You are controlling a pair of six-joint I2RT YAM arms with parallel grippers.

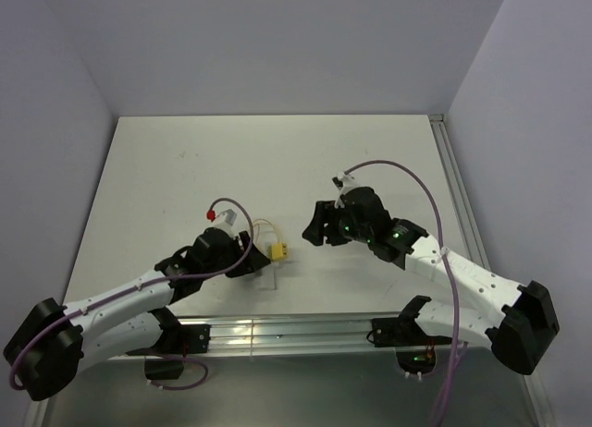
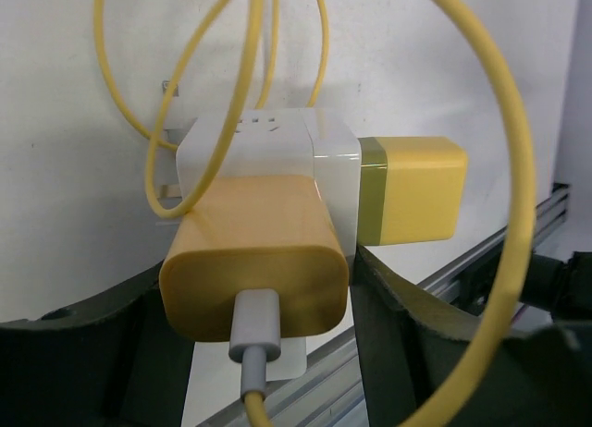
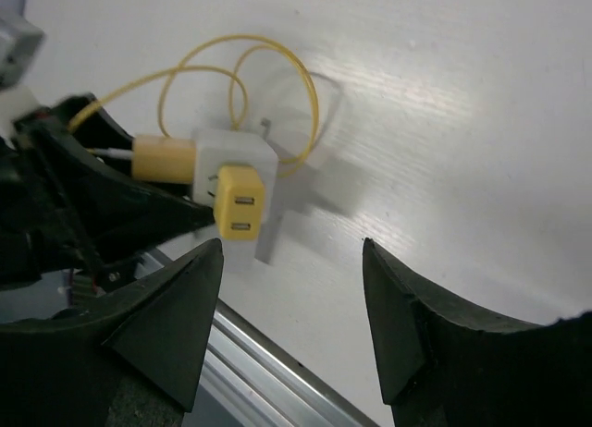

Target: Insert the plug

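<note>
Above the white counter (image 1: 185, 168): small yellow blocky plastic plug (image 3: 239, 201) seated in the side of a white plastic block (image 2: 291, 145), slotted face outward; left end effector (image 2: 259, 270) partly closed, clamping a yellow plastic connector with thin yellow wire loop (image 2: 250, 242) in that block; right end effector (image 3: 291, 288) spread wide, empty, close by.

From the top camera we could make out the dark slots on the plug (image 1: 277, 250), though it was small. On the left wrist view the yellow wire loop (image 2: 525, 191) ran off the top edge. The wired connector (image 2: 254, 261) covered the white block (image 2: 268, 145)'s lower front.
</note>
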